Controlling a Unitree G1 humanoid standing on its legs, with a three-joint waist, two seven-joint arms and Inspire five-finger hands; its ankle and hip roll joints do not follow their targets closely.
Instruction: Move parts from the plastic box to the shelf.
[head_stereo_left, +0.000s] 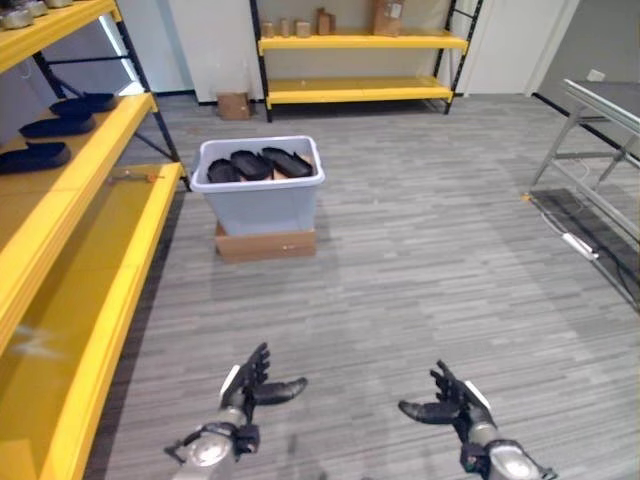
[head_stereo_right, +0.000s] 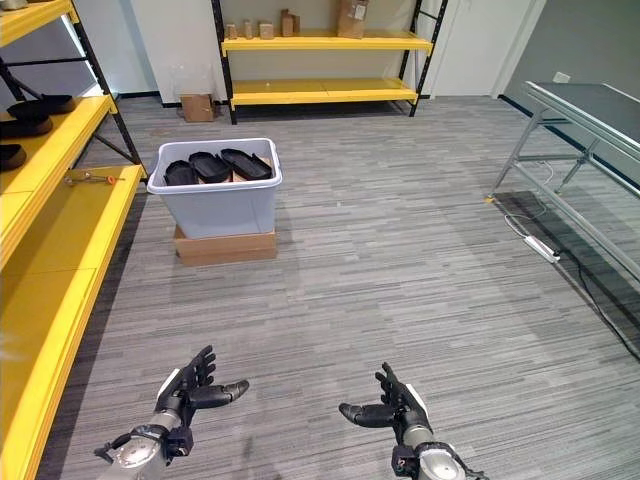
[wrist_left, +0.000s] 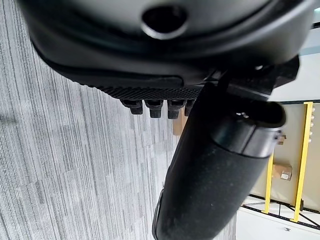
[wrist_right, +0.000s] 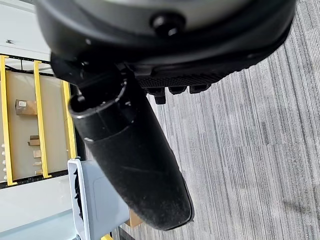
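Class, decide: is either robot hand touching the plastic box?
Apart. The left eye view shows bare floor between the left hand, right hand and the plastic box.

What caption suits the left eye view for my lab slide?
Both open dark hands, left hand and right hand, hover above grey floor, facing a pale plastic box of black oval parts.

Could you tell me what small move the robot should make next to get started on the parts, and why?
Probably step forward toward the plastic box. Both the left hand and the right hand are open and hold nothing, hanging over bare floor well short of the box. The black parts lie inside it, and it sits on a cardboard box beside the yellow shelf, likely beyond reach.
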